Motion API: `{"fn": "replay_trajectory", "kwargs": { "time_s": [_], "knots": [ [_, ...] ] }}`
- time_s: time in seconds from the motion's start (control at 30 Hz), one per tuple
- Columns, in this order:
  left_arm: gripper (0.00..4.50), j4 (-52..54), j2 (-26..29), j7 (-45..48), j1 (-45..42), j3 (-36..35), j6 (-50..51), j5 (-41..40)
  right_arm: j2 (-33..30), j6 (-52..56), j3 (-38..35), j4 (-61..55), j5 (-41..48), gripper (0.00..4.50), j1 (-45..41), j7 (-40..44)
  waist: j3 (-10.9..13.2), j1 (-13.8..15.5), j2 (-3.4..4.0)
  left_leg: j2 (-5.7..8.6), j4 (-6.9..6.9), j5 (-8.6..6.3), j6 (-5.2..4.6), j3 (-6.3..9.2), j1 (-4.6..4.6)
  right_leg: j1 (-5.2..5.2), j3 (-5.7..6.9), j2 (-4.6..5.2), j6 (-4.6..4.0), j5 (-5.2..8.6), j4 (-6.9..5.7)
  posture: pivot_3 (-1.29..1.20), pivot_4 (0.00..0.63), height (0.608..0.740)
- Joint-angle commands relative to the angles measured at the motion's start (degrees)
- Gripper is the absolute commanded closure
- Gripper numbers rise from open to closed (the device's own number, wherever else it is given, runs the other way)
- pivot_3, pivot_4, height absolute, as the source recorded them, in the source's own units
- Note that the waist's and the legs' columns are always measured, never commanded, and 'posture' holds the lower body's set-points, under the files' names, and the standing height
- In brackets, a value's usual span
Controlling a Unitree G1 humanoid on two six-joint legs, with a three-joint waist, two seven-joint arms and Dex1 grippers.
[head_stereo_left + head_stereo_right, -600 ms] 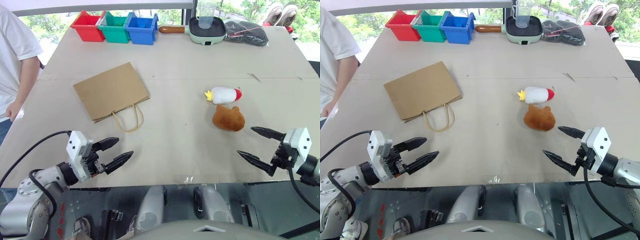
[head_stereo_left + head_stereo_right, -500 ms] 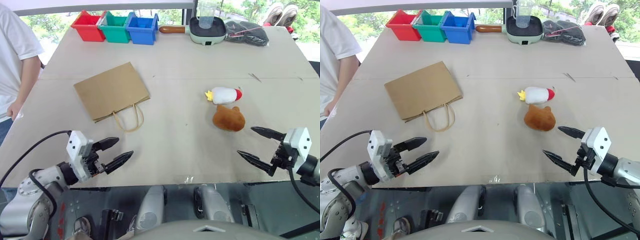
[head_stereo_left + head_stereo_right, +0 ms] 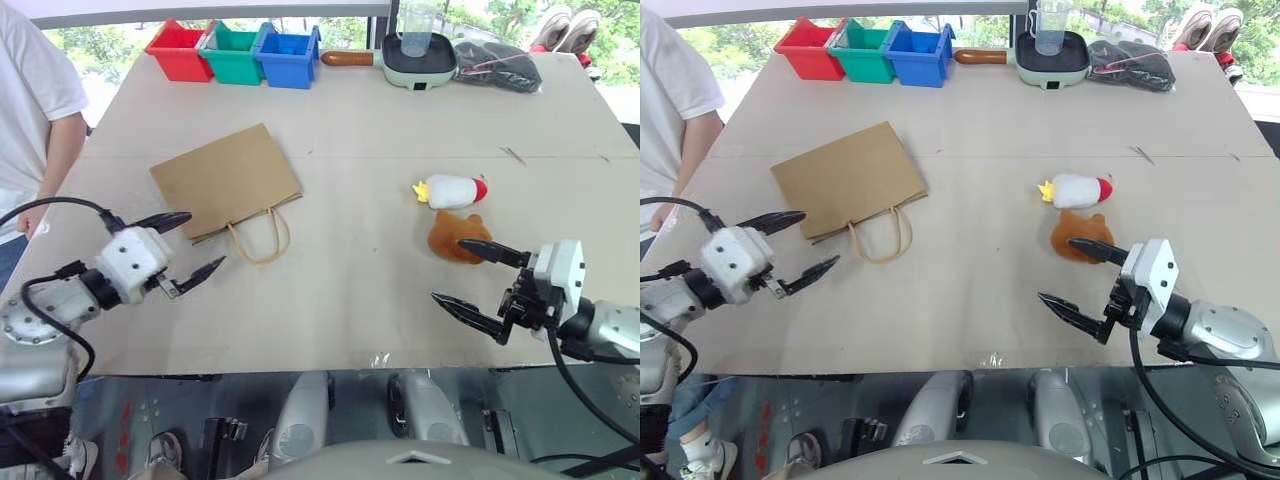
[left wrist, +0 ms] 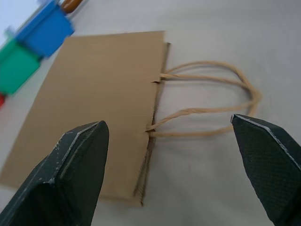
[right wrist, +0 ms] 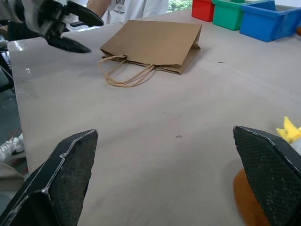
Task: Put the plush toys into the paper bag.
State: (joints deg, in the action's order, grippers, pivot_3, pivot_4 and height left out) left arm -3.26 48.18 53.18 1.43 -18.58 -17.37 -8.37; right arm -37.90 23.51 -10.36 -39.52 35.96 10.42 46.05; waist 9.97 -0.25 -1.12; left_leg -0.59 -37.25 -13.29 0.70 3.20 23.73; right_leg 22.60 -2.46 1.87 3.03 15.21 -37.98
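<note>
Lying flat, paper bag; left gripper nearby, right gripper near brown plush toy, fingers spread wide, empty, seemingly readied for pickup.

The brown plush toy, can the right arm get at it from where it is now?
Probably yes. The right gripper is open beside the brown plush toy, with only bare table between them; the white rocket toy lies on its far side.

Matt kraft paper bag; furry brown plush toy.
</note>
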Motion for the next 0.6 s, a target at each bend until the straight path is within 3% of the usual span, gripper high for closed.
{"fn": "replay_trajectory", "kwargs": {
  "time_s": [0.03,0.2,0.23,0.3,0.4,0.53,0.57,0.6],
  "knots": [
    [0.01,-4.16,0.64,-2.25,-4.64,3.96,-8.59,5.82,-0.01,-0.68,-0.84,-2.57,0.7,0.0,0.97,-0.57,-0.04,0.03,-0.08,0.0,0.0,0.0,0.0,0.01,0.0,0.0,0.02,-0.02,0.0,0.0,-0.01,0.0,0.15,0.74],
    [0.01,-10.01,0.07,-4.6,-9.8,10.05,-16.24,11.46,0.86,-2.29,-0.56,-2.74,-0.75,0.0,2.5,-1.43,-0.05,-0.46,-0.07,-0.01,0.01,0.0,0.0,0.03,-0.02,0.0,0.03,-0.07,0.01,-0.01,-0.07,0.0,0.15,0.74],
    [0.25,-10.43,-0.08,-3.34,-10.31,11.46,-16.68,10.6,1.06,-2.82,-0.35,-2.79,-1.36,0.0,2.86,-1.65,-0.05,-0.54,-0.07,-0.01,0.01,0.0,0.0,0.03,-0.03,0.0,0.02,-0.07,0.01,-0.01,-0.08,0.0,0.15,0.74],
    [0.86,-11.28,-0.2,-1.64,-11.11,13.18,-16.67,8.8,1.47,-3.7,0.0,-2.99,-2.57,0.0,3.48,-2.23,-0.05,-0.6,-0.07,-0.03,0.01,0.0,0.0,0.03,-0.03,0.02,0.03,-0.09,0.02,-0.01,-0.12,0.0,0.15,0.74],
    [2.4,-12.03,-1.13,0.14,-13.0,13.75,-13.37,4.35,2.28,-5.04,0.65,-3.32,-5.61,0.0,4.44,-4.02,-0.05,-0.53,-0.07,-0.03,0.0,0.0,0.0,0.05,-0.02,0.02,0.06,-0.1,0.02,-0.01,-0.15,0.0,0.15,0.74],
    [4.11,-5.4,-3.38,5.87,-12.87,14.62,-3.51,-7.45,2.58,-4.31,2.48,-4.44,-9.43,0.0,5.07,-7.07,-0.05,-0.54,-0.07,-0.03,-0.05,0.0,0.0,0.06,-0.02,0.02,0.06,-0.08,0.02,-0.01,-0.18,0.0,0.15,0.74],
    [4.41,-2.29,-4.32,6.4,-12.97,14.9,0.03,-10.77,2.66,-3.18,3.22,-4.7,-8.97,0.0,4.75,-7.5,-0.05,-0.55,-0.08,-0.03,-0.06,0.0,0.0,0.06,-0.01,0.01,0.06,-0.08,0.02,-0.01,-0.19,0.0,0.15,0.74],
    [4.41,1.17,-5.52,5.91,-13.29,15.2,4.14,-13.91,2.73,-1.51,4.03,-4.56,-7.45,0.0,3.87,-7.52,-0.05,-0.51,-0.07,-0.03,-0.08,0.0,0.0,0.07,-0.01,0.01,0.06,-0.08,0.02,-0.01,-0.19,0.0,0.15,0.74]
  ]
}}
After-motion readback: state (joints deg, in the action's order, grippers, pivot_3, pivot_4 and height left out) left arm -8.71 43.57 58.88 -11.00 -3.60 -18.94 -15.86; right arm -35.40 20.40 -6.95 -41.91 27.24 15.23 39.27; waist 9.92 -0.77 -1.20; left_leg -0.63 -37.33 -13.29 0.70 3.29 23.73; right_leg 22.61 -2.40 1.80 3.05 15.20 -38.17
